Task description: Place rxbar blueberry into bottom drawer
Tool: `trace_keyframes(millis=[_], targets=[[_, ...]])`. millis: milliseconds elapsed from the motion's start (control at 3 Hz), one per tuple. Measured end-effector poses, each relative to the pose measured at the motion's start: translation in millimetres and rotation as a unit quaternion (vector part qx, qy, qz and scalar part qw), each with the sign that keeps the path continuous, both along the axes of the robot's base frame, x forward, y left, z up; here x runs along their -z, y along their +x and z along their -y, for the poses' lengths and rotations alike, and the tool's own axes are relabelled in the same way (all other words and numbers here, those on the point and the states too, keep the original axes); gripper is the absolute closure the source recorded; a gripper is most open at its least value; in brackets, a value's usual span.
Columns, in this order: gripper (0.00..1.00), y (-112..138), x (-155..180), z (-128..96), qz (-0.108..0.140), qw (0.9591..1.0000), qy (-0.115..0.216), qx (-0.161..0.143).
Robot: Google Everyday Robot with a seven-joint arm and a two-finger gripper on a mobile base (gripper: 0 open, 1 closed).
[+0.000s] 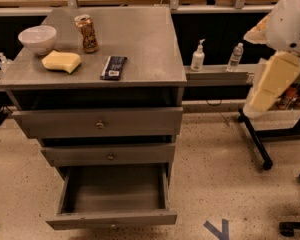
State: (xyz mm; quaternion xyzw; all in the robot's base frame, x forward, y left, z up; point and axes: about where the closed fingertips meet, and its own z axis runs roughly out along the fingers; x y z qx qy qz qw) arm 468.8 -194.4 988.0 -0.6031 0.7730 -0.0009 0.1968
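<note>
The rxbar blueberry, a dark flat bar with a white label patch at its near end, lies on the grey cabinet top, near the front edge. The bottom drawer is pulled open and looks empty. The two drawers above it are closed. My gripper is in view. A white and cream part of my arm shows at the right edge, well to the right of the cabinet and apart from the bar.
On the cabinet top stand a white bowl, a yellow sponge and a can. Two bottles stand on a ledge to the right. A black wheeled stand leg crosses the floor at right.
</note>
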Motion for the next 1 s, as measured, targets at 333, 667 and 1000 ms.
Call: trace_keyframes(millis=[333, 667, 1000], targets=[[0.00, 51, -12, -36, 0.012, 0.9993, 0.012, -0.033], [0.00, 98, -35, -111, 0.032, 0.9938, 0.029, -0.102], [0.00, 146, -40, -190, 0.066, 0.9892, 0.004, -0.131]])
